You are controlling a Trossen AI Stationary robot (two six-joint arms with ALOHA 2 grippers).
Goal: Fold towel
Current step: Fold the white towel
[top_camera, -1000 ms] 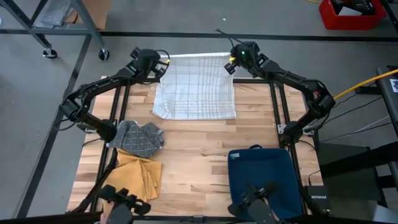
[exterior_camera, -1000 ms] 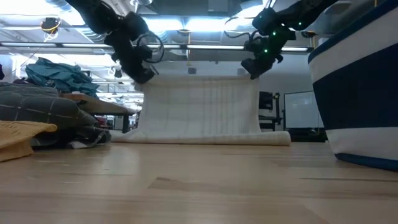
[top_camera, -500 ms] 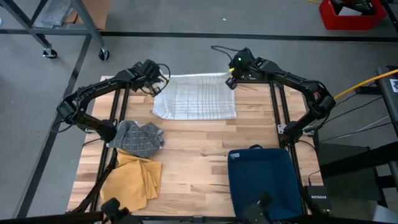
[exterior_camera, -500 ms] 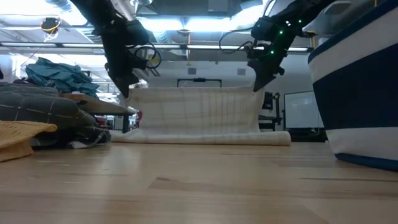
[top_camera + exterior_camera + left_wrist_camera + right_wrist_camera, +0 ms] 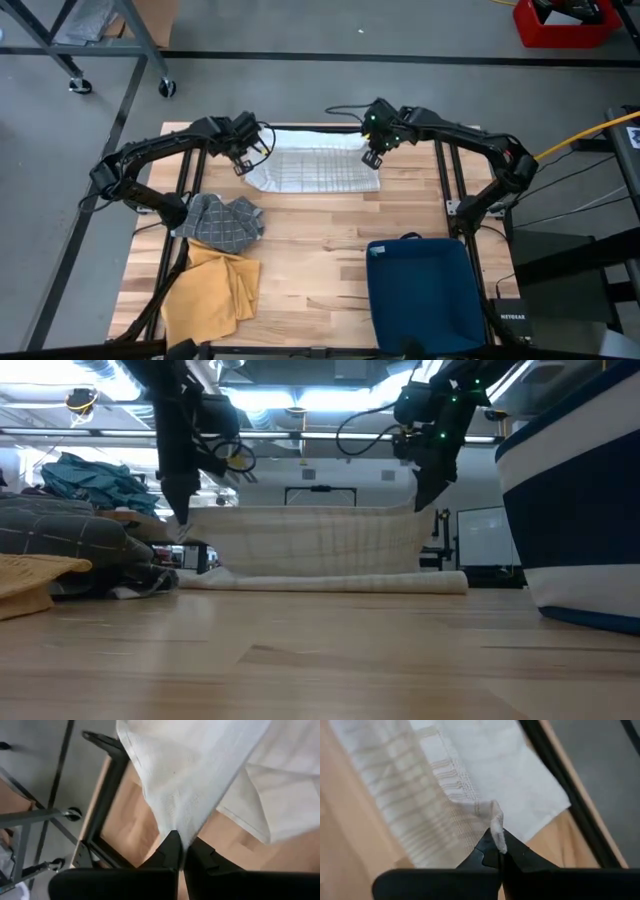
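Note:
A white towel with thin grid lines [image 5: 315, 168] lies at the far middle of the table. Its lower part rests on the wood [image 5: 330, 581], and its held edge hangs between my grippers a little above it [image 5: 310, 520]. My left gripper [image 5: 243, 160] is shut on the towel's left corner. My right gripper [image 5: 372, 155] is shut on its right corner. Both grippers show in the low view, the left [image 5: 180, 525] and the right [image 5: 418, 505]. My left gripper pinches the towel's left corner [image 5: 182, 837] between its two fingers, which point down from above. The cloth spreads away from the fingertips and sags slightly toward the other gripper. How many layers it holds, I cannot tell. My right gripper pinches the towel's right corner [image 5: 496, 827] between its two fingers, from above. A small tip of cloth sticks out past the fingertips. The held edge runs clear of the table toward the left gripper, and the rest lies on the table below.
A grey checked cloth [image 5: 225, 218] and a yellow cloth [image 5: 215, 285] lie at the table's left and near left. A blue bin [image 5: 425, 295] stands at the near right. Bare wood lies between them in the middle [image 5: 320, 240].
Both grippers have gone toward the table's near edge and down, staying shut on the towel's corners. The held edge has come from beyond the far edge to low over the towel's lower part. That part has stayed on the table.

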